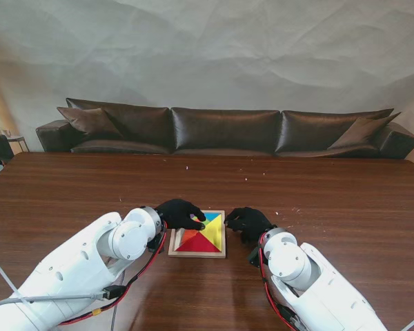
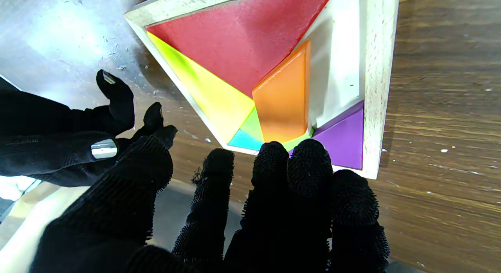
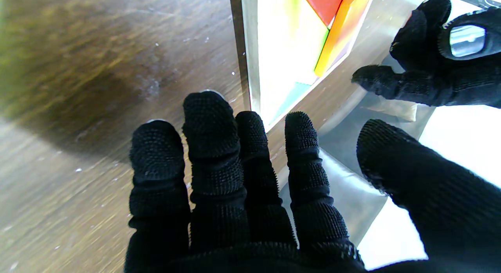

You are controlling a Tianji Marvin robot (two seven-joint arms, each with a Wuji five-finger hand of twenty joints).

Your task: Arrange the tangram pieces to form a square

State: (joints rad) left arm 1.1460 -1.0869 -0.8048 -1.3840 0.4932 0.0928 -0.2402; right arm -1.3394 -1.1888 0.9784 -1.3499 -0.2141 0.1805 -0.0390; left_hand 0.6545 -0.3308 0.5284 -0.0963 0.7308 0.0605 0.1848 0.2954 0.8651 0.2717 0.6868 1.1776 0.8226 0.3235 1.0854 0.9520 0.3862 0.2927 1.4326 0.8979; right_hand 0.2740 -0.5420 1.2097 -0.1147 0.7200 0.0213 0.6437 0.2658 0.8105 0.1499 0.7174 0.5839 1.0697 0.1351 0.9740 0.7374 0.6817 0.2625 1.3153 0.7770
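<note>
A wooden tray (image 1: 196, 254) lies on the table between my hands, holding a red triangle (image 1: 201, 242), a yellow one (image 1: 214, 230) and a blue piece (image 1: 211, 216). In the left wrist view the tray (image 2: 375, 69) also shows a purple triangle (image 2: 344, 141) and an orange piece (image 2: 283, 100) tilted up on edge beside a bare white recess. My left hand (image 1: 179, 214) is over the tray's far left corner, its fingertips (image 2: 274, 155) at the orange piece's edge, with no grasp visible. My right hand (image 1: 248, 222) rests open just right of the tray, holding nothing.
The dark wooden table (image 1: 345, 200) spreads around the tray, dotted with small pale crumbs. A brown leather sofa (image 1: 224, 129) stands behind its far edge. Red and black cables (image 1: 134, 276) run along my left forearm.
</note>
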